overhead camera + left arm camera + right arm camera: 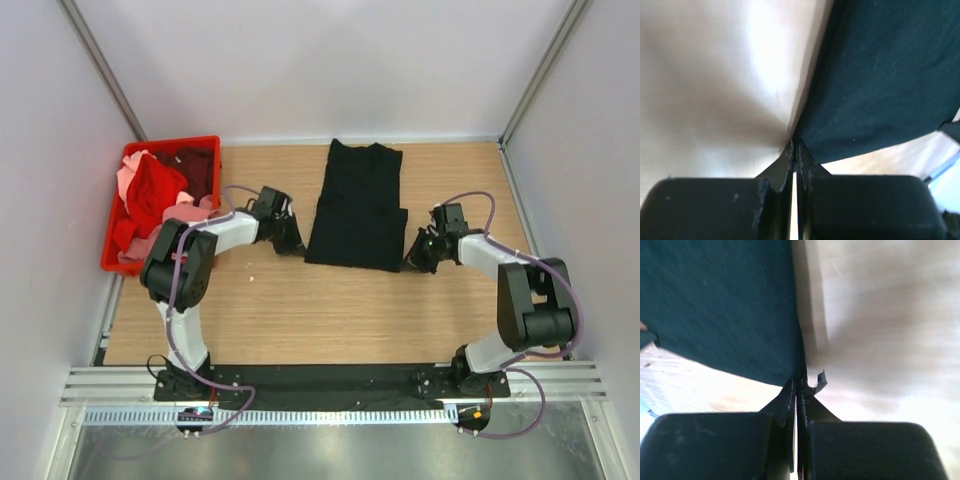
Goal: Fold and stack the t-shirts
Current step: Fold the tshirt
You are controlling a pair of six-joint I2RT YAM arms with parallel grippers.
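Note:
A black t-shirt [357, 208] lies flat on the wooden table, folded lengthwise into a long strip with its collar end toward the back. My left gripper [295, 245] is shut on the shirt's near left corner [805, 135]. My right gripper [414, 256] is shut on the near right corner [799, 375], where a small dark label [820, 380] pokes out beside the fingertips. In both wrist views the black cloth [890, 75] spreads away from the pinched jaws. More t-shirts, red [155, 190], pink [128, 178] and dark maroon [198, 170], are heaped in the crate.
A red plastic crate [112, 262] stands at the table's left edge, close behind the left arm's elbow. White walls with metal corner posts enclose the table on three sides. A metal rail with the arm bases runs along the near edge.

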